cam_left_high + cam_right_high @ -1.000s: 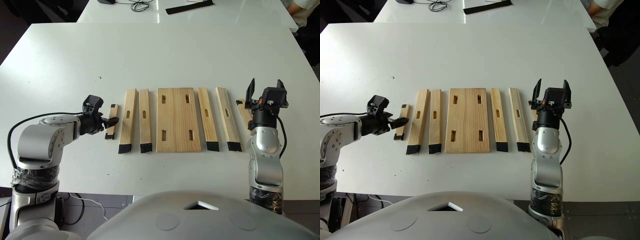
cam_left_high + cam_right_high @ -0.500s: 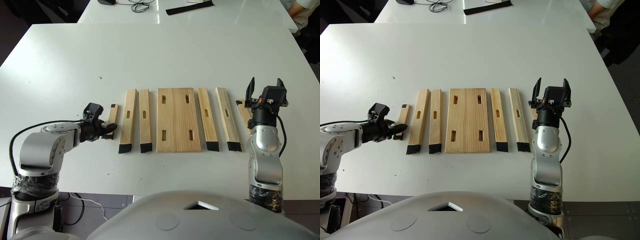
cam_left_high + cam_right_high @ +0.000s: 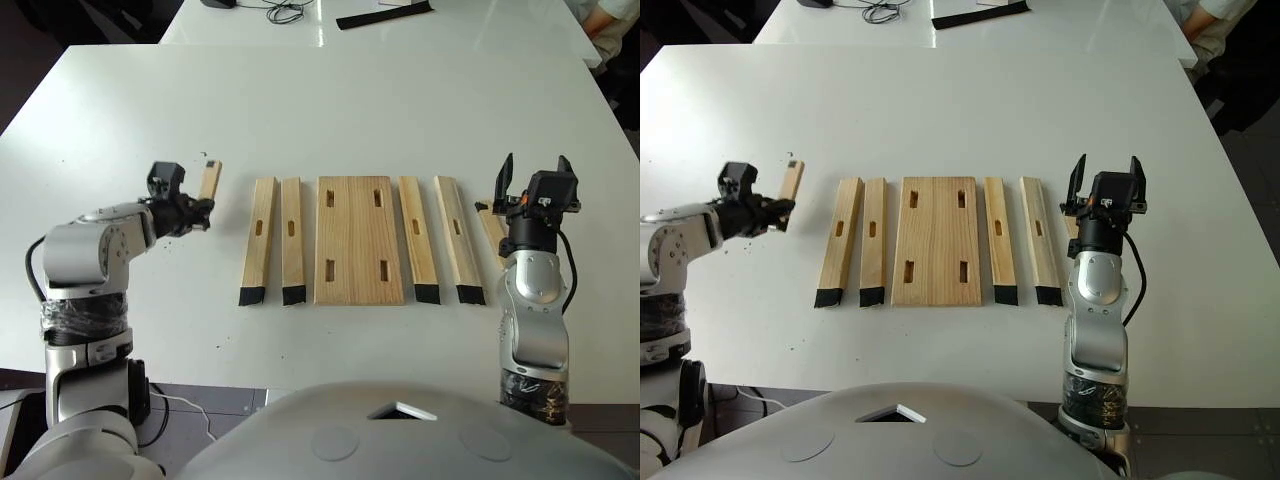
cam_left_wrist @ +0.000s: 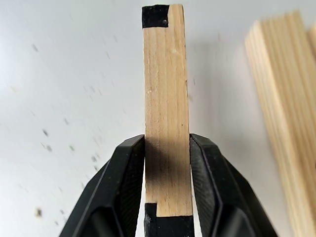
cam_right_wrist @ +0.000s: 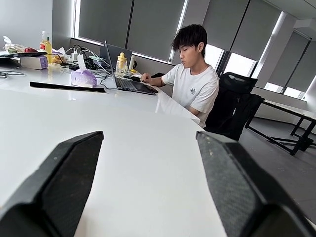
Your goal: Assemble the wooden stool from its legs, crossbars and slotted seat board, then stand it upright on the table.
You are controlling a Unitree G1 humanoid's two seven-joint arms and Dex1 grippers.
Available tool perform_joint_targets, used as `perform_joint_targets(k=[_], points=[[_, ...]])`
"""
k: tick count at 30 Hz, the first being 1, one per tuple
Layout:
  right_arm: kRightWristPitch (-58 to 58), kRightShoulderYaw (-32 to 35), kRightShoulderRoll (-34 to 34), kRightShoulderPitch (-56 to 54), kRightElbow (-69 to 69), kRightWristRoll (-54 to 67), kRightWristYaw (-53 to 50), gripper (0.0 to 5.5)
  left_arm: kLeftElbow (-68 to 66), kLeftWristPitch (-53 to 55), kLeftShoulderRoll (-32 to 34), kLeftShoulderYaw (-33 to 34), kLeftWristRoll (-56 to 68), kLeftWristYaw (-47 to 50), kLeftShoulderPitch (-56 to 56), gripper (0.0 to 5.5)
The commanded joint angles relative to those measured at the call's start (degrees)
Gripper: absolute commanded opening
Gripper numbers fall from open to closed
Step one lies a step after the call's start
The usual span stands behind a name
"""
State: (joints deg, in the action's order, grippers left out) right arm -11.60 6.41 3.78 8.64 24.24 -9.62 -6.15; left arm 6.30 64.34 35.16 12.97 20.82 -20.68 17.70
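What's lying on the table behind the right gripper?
A short wooden piece lies flat on the table behind the right gripper. Only a strip of it shows beside the wrist; the rest is covered by the arm.

The seat board (image 3: 359,238) is showing pale, smooth, unpainted wood with fine lengthwise grain. The legs (image 3: 258,240) are showing the same bare wood, with matt black at one end. The crossbar (image 4: 165,74) is looking alike, black-tipped, between the matt black plastic fingers (image 4: 126,173) of the left hand (image 4: 167,148). The desk (image 3: 350,110) is gleaming smooth and white.
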Motion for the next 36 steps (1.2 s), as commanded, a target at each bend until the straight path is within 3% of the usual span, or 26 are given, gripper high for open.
perform_joint_targets(k=[1,6,14,16,21,28,36], points=[[-1.4,1.7,1.8,-2.3,1.2,2.1,2.3,3.48,4.8,-13.0,-3.6,-0.8,0.8,-1.7,8.4,1.31],[-7.2,6.0,8.6,-9.0,7.1,21.3,17.9,3.48,20.2,-18.9,-10.5,-8.1,12.0,-11.9,6.9,1.31],[-29.3,13.4,31.7,-13.3,11.9,62.8,49.1,3.48,25.9,-13.3,-13.7,-5.8,37.7,-17.6,8.5,1.31],[-32.2,14.4,35.6,-12.7,12.3,70.1,54.5,3.74,26.4,-12.0,-12.5,-5.2,44.3,-19.3,9.2,1.31],[-35.4,14.3,39.6,-16.5,10.8,79.7,55.4,4.33,26.5,-10.4,-8.4,-6.9,49.4,-23.1,8.4,1.31],[-37.4,14.6,41.9,-19.3,9.8,89.4,51.3,4.33,25.7,-13.5,-5.1,-11.6,42.8,-26.8,7.3,1.31],[-36.9,11.7,43.3,-19.5,12.0,89.6,49.2,4.33,26.7,-18.5,-3.4,-16.0,35.7,-30.9,5.3,1.31]])
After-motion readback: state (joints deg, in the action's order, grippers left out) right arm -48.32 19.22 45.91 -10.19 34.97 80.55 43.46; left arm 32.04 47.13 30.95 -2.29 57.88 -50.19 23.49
